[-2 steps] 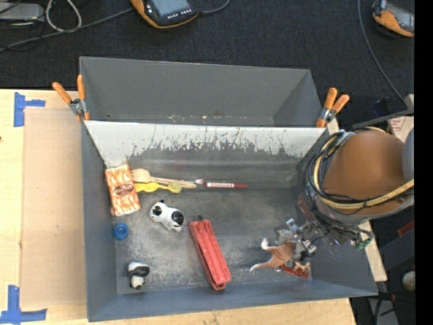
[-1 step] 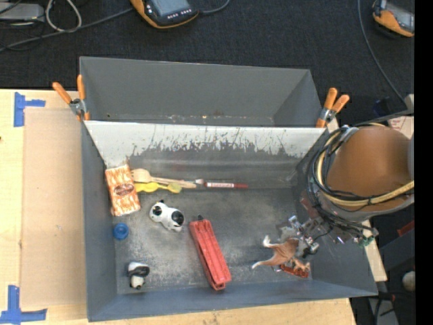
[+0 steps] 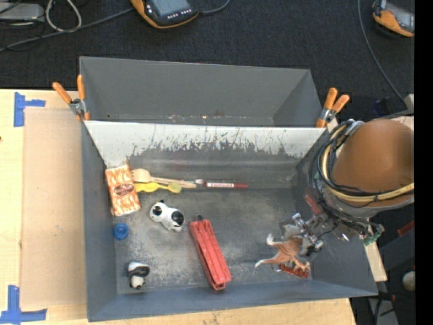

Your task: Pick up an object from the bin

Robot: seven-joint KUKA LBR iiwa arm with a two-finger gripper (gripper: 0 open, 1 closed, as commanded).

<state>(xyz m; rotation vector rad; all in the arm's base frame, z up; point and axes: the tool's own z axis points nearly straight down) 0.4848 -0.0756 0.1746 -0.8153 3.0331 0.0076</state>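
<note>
I have the end effector (image 3: 306, 234) low in the bin's near right corner, and from this angle I cannot tell whether it is open or closed. The thing nearest it is a brown toy (image 3: 285, 253), an animal figure with thin legs and a tail. It lies just below and left of the end effector, touching it or nearly so. A small red piece (image 3: 298, 270) sits just under the toy, close to the bin wall (image 3: 338, 263).

To do this well, I judge I should centre over the toy's body rather than its limbs, which look thin enough to slip or twist out. I want the closing line set across the narrow trunk, and I want the descent straight down so I don't push the toy into the corner. The sloping wall to the right leaves little room, so I would bias any correction leftward. The red block (image 3: 209, 253) is well off to the left and the cow (image 3: 167, 216) farther left, so neither should interfere. After closing, I would lift gently and check that the red piece doesn't come up too.
</note>
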